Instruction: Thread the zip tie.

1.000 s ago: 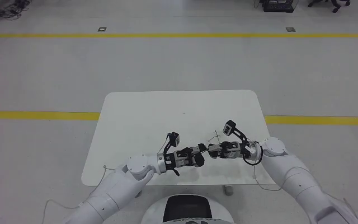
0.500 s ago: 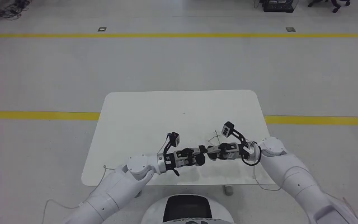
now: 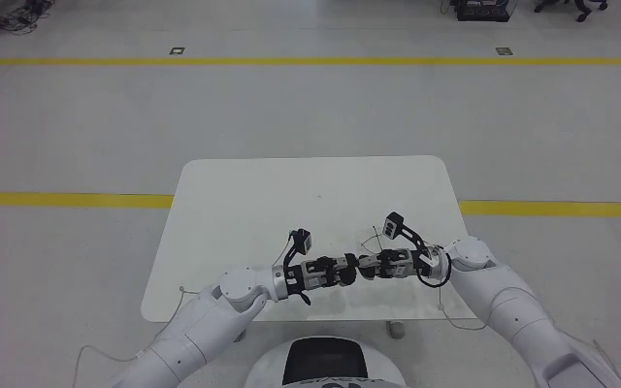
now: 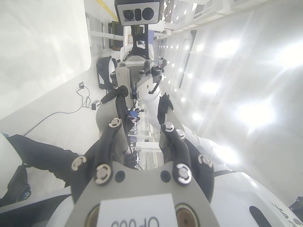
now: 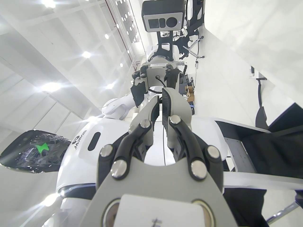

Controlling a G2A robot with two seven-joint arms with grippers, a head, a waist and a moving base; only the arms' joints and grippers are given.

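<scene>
Over the near edge of the table (image 3: 243, 194), the right gripper (image 5: 160, 106) is closed on the zip tie (image 3: 375, 234). The left gripper (image 4: 142, 99) faces it, fingers apart, holding nothing. I think a small misalignment could bend the thin zip tie aside.

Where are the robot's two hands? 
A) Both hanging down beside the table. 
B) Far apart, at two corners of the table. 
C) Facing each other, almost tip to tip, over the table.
C: the top view shows the left hand and the right hand pointing at each other, tips close together, above the near part of the white table.
</scene>
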